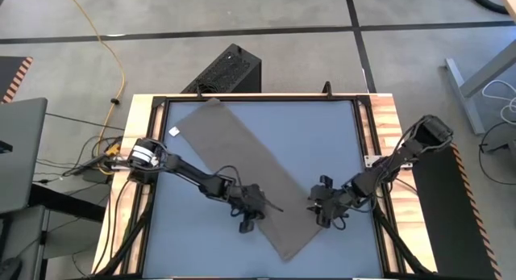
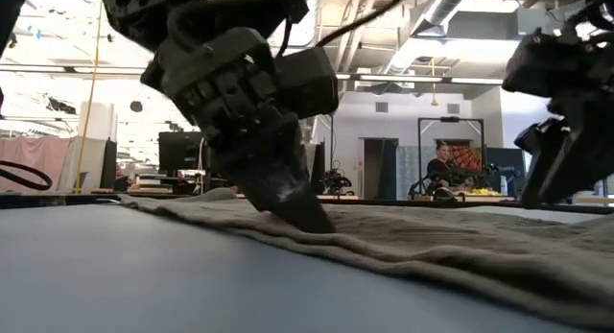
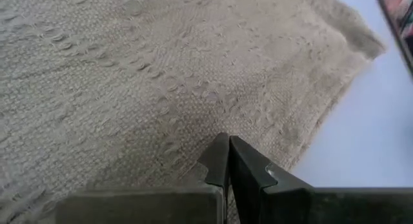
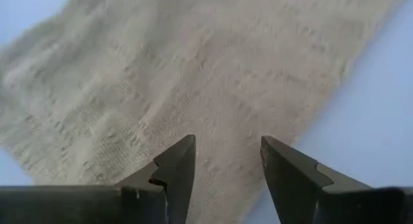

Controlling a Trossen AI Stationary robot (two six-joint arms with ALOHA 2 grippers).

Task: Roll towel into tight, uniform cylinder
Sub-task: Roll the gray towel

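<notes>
Though partly hidden, towel point(image 1: 242, 171) between end effectors.

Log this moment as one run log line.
towel: flat, diagonal, unrolled | left claw: shut, tips on towel | right claw: open, over towel edge

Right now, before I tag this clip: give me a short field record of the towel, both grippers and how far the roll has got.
towel: spread flat and unrolled, lying diagonally across the table
tag: white, at the towel's far-left corner
left gripper: shut, tips pressed down on the towel near its left long edge
right gripper: open, held over the towel's right edge near the lower end
roll progress: none visible
</notes>
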